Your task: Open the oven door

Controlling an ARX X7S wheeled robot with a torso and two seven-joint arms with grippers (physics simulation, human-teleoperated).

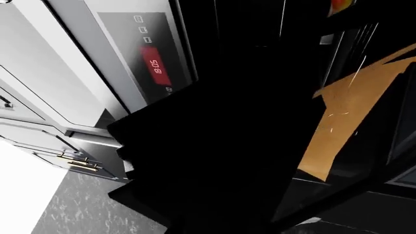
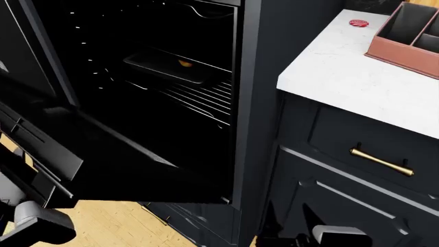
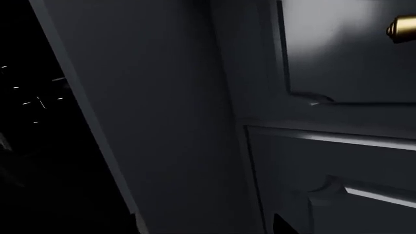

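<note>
Left wrist: view is mostly blocked by black; the oven door (image 1: pixel 351 122) is seen with its amber window, beside a red display (image 1: pixel 155 67); left gripper state cannot be told. Head: oven door (image 2: pixel 116 154) is swung down and open, tilted below the cavity, where a rack (image 2: pixel 199 98) and tray (image 2: pixel 168 67) are exposed; counter (image 2: pixel 343 72) lies right. Right wrist: navy cabinet fronts (image 3: pixel 338 161), a brass handle (image 3: pixel 403 27) and the dark oven interior at left are shown; right gripper state cannot be told.
</note>
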